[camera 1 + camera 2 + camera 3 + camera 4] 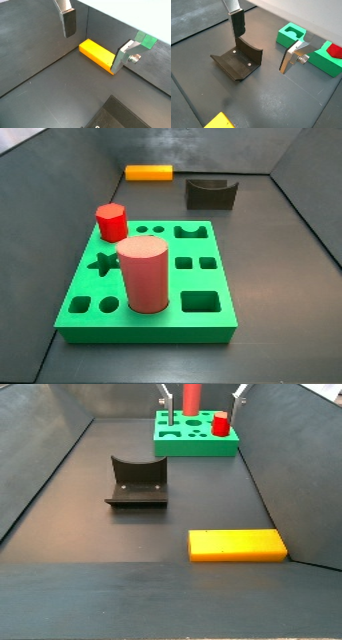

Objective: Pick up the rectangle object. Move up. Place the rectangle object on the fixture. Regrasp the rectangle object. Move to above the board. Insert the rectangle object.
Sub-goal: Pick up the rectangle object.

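The rectangle object [98, 54] is an orange-yellow block lying flat on the dark floor beside a wall, also seen in both side views [150, 172] [238, 544]. My gripper [92, 53] hangs open well above it with nothing between the jaws, and the block shows below the gap. The dark fixture [238, 62] [136, 482] with its curved notch stands on the floor apart from the block. The green board [147, 278] lies further off [308, 47]. In a side view only the fingertips [164, 401] show at the frame's edge.
A tall red cylinder [142, 276] and a small red hexagonal peg [111, 223] stand in the board's holes. Dark sloping walls [47, 464] enclose the floor on all sides.
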Motion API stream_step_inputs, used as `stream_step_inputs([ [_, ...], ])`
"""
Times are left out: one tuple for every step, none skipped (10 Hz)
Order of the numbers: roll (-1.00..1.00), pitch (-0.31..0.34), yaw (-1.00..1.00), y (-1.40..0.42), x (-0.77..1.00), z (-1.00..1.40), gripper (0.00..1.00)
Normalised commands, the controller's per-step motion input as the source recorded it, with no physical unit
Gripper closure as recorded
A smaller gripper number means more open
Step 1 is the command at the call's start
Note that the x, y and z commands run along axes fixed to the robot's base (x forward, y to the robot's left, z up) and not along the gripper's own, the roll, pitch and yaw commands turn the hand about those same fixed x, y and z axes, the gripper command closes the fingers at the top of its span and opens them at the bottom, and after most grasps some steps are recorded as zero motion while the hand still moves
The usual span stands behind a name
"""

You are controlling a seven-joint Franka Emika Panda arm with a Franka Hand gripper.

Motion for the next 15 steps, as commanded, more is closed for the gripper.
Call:
stream_step_inputs([
  [0.0, 0.0, 0.0, 0.03, 0.0, 0.0, 0.0],
  [0.0, -0.044, -0.51, 0.37, -0.24, -0.29, 0.0],
  [0.0, -0.013, -0.89, 0.1, -0.21, -0.41, 0.0],
  [0.0, 0.0, -0.98, 0.02, -0.18, -0.47, 0.0],
  [0.0, 0.0, -1.0, 0.0, -0.17, -0.48, 0.0],
  [0.0, 0.0, -1.0, 0.0, -0.14, -0.48, 0.0],
  [0.0, -0.03, -1.0, 0.0, -0.06, -0.4, 0.0],
  [-0.05, 0.0, -0.45, 0.45, 0.0, 0.0, 0.0],
  [0.06, 0.019, 0.13, 0.0, 0.0, -0.21, 0.0],
  [0.0, 0.0, -0.93, 0.1, 0.13, -0.19, 0.0],
  [0.0, 0.0, -1.0, 0.0, 0.01, -0.23, 0.0],
  [0.0, 0.0, -1.0, 0.0, 0.0, -0.25, 0.0],
  [0.0, 0.0, -1.0, 0.0, 0.0, -0.25, 0.0],
  [0.0, 0.0, -1.0, 0.01, 0.0, -0.25, 0.0],
  [0.0, -0.003, -0.63, 0.41, 0.26, -0.43, 0.0],
])
